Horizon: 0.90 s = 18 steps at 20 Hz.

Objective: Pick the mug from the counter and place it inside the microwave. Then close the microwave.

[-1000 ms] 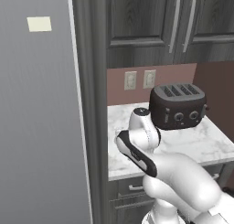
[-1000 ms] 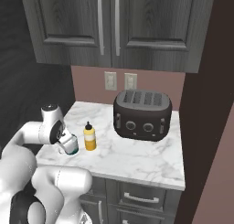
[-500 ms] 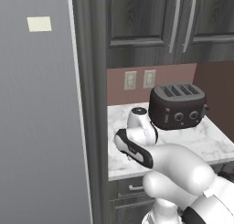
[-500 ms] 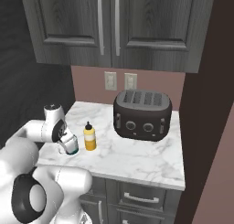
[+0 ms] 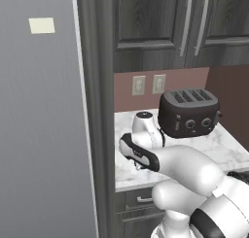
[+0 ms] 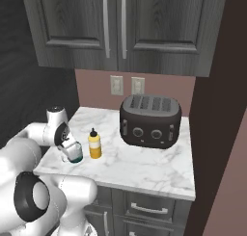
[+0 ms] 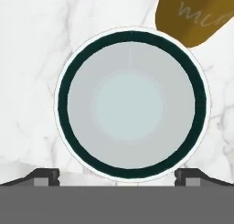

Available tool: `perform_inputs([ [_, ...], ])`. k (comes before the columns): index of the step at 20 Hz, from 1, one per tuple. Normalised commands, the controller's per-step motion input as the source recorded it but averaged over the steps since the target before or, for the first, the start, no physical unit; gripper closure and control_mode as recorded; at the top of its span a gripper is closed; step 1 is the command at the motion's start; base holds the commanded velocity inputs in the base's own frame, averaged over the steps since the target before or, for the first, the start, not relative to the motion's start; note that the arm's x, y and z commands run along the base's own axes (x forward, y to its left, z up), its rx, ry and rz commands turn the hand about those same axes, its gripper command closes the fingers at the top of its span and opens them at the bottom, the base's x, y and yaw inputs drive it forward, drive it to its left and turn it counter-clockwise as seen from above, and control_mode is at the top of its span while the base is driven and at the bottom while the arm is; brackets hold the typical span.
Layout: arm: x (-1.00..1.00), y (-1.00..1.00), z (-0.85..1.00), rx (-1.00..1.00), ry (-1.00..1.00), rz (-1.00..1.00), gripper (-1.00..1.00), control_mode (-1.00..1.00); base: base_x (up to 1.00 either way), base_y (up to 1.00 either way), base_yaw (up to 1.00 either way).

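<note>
The gripper stood wide open, pointing straight down over the mug, its two dark fingertips showing at either side of the mug's round rim, apart from it. Nothing was held. From the right base view the gripper hung right at the mug, which sat upright on the counter near its front left corner, teal showing at its base. Whether the tips had dropped below the rim I could not tell.

The arm reached in from the left, bent at the elbow, with the wrist turned down over the mug. In the left base view the arm swept across the front of the counter and hid the mug.

Just beside the mug on its right stood a yellow squeeze bottle, upright, close but apart from it; its body showed at a corner of the hand view. Farther right, a dark four-slot toaster sat towards the back of the white marble slab. Two wall outlets sat on the reddish-brown backsplash behind it, under dark grey upper cabinets with vertical bar handles. Dark drawers ran beneath the counter. A tall grey panel stood to the left.
</note>
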Motion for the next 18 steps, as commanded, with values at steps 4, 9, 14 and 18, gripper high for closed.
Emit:
perform_inputs([
  [4,-0.07,0.0,-0.03,0.0,0.06,-0.05,-1.0,-1.0,0.0,0.0,0.0],
  [9,-0.06,0.0,0.0,0.0,0.04,-0.05,-1.0,-1.0,0.0,0.0,0.0],
  [14,-0.16,0.0,0.0,0.0,0.01,-0.04,-1.0,-1.0,0.0,0.0,0.0],
  [18,-0.32,0.0,0.0,0.0,-0.03,0.0,-1.0,-1.0,0.0,0.0,0.0],
])
